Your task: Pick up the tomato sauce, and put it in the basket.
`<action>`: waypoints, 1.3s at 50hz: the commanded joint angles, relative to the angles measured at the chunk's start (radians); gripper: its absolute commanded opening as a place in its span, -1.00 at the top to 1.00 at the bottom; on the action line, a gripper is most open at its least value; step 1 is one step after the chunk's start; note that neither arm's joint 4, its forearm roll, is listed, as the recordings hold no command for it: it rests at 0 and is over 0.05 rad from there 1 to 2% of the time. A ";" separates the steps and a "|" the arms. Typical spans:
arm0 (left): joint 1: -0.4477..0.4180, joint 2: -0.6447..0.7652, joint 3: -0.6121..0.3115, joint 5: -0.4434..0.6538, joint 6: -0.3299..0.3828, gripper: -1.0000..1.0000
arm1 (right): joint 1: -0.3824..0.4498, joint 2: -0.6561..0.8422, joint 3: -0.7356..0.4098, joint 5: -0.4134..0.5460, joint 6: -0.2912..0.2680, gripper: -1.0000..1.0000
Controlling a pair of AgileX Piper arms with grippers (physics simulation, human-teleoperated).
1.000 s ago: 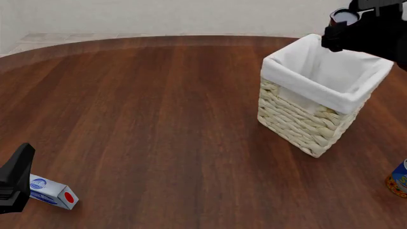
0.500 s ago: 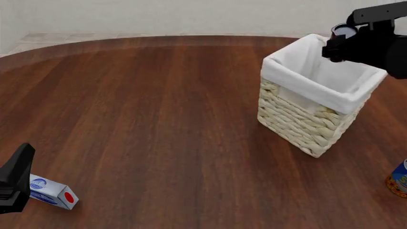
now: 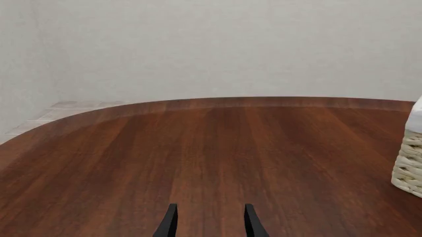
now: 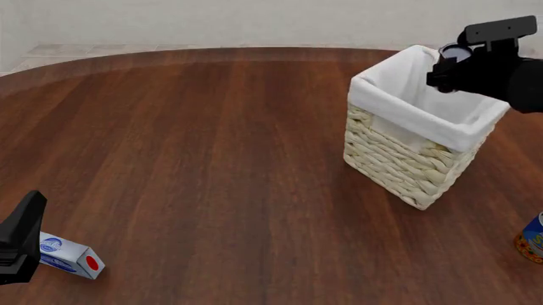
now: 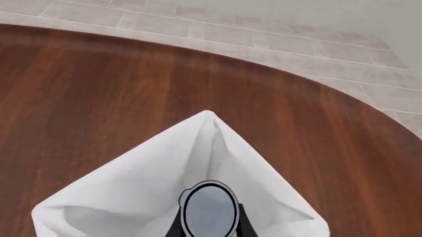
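My right tool (image 4: 452,63) is clenched on the tomato sauce (image 4: 456,52), and the can sits over the basket (image 4: 407,168), above the back part of the opening near the far rim. That is the relation my coming move turns on: the can is above the white cloth lining (image 5: 132,197), not beside or outside it. In the right wrist view I look down past the can's silver-grey top (image 5: 209,210) and see lining on both sides of it, with the far corner of the lining rising to a peak just beyond. From this I judge a drop would land inside, though close to the back wall rather than the middle.

The can's long axis runs along my fingers (its round end faces the wrist camera), so it would go in end-first. I cannot see its red label in any view; the fingers and the arm cover it.

My left tool (image 3: 208,224) is released, its fingers apart with nothing between them, low over bare desk (image 3: 211,148) well away from the basket. It rests near the white-blue carton (image 4: 72,256) at the near left, so the right arm alone has this move.

A blue-orange can (image 4: 532,238) stands at the right edge, apart from the basket.
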 commanded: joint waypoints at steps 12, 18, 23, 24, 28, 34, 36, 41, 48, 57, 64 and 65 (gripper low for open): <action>0.000 0.000 0.000 0.000 0.000 -1.00 | -0.002 -0.001 0.012 0.000 -0.001 -1.00; 0.000 0.000 0.000 0.000 0.000 -1.00 | 0.003 -0.016 0.011 0.011 0.004 -1.00; 0.000 0.000 0.000 0.000 0.000 -1.00 | 0.003 -0.040 0.014 0.023 0.002 -1.00; 0.000 0.000 0.000 0.000 0.000 -1.00 | 0.003 -0.048 0.015 0.027 0.003 -1.00; 0.000 0.000 0.000 0.000 0.000 -1.00 | 0.000 -0.061 0.018 0.032 0.000 -1.00; 0.000 0.000 0.000 0.000 0.000 -1.00 | 0.005 -0.123 0.019 0.065 -0.005 -1.00; 0.000 0.000 0.000 0.000 0.000 -1.00 | 0.008 -0.145 0.020 0.076 -0.007 -1.00; 0.000 0.000 0.000 0.000 0.000 -1.00 | 0.018 -0.191 0.025 0.100 -0.013 -1.00; 0.000 0.000 0.000 0.000 0.000 -1.00 | 0.024 -0.241 0.026 0.135 -0.022 -1.00; 0.000 0.000 0.000 0.000 0.000 -1.00 | 0.033 -0.298 0.042 0.164 -0.026 -1.00; 0.000 0.000 0.000 0.000 0.000 -1.00 | 0.039 -0.365 0.078 0.180 -0.023 -1.00; 0.000 0.000 0.000 0.000 0.000 -1.00 | 0.040 -0.377 0.087 0.182 -0.023 -1.00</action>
